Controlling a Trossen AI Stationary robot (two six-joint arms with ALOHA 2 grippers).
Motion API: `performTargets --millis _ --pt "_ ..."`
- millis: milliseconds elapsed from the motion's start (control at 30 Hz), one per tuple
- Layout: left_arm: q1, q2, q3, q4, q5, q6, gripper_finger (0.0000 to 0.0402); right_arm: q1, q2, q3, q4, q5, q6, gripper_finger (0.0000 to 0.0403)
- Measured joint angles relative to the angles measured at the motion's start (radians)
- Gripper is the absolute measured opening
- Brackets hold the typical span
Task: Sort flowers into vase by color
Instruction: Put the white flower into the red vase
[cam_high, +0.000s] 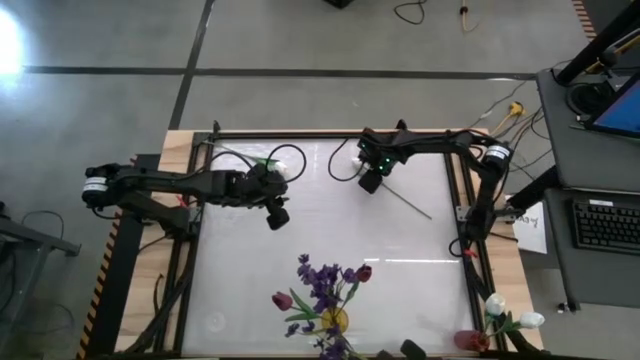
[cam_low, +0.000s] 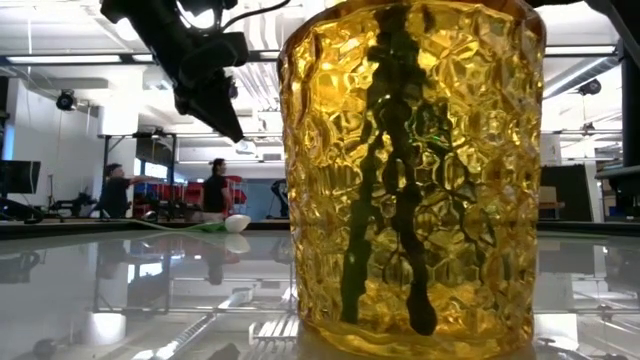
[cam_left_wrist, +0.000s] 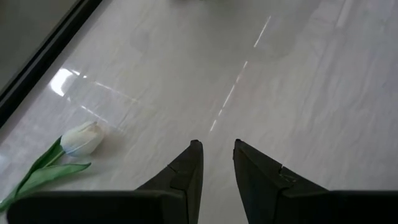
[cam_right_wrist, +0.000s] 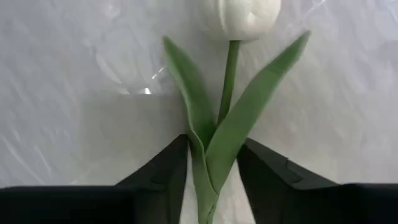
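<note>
White tabletop (cam_high: 330, 240): your right gripper (cam_right_wrist: 212, 163) is closing on a white tulip (cam_right_wrist: 239, 15) by its stem near the far edge. Left gripper (cam_left_wrist: 217, 165) slightly parted, empty, another white tulip (cam_left_wrist: 81, 138) lying just beside it.

A white, glossy table (cam_high: 330, 220) with a dark frame carries everything. A yellow glass vase (cam_high: 334, 321) stands at its near edge; relative to that vase, a white tulip (cam_high: 272, 163) lies at the far-left corner, a second vase (cam_high: 470, 341) with white tulips stands off to its right, and a thin stem (cam_high: 410, 203) lies far-right.
</note>
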Motion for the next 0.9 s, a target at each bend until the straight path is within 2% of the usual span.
performTargets --millis 300,467,633,767,900 --pt "0.000 0.001 0.000 -0.096 0.000 0.017 0.0076 0.007 0.002 0.008 0.005 -0.010 0.014 0.0017" --pt "-0.006 0.001 0.000 -0.117 0.001 0.020 0.0076 0.020 -0.060 0.000 0.001 -0.012 0.026 0.0014" --pt "-0.009 0.001 0.000 -0.117 0.001 0.062 0.0076 0.042 -0.213 -0.032 0.001 -0.068 0.035 0.0013" --pt "-0.011 0.001 0.000 -0.117 0.007 0.108 0.0076 0.120 -0.371 -0.094 -0.001 -0.076 0.047 0.0013" --pt "-0.011 0.001 0.000 -0.116 0.013 0.133 0.0076 0.236 -0.546 -0.163 0.016 -0.103 0.137 0.0013"
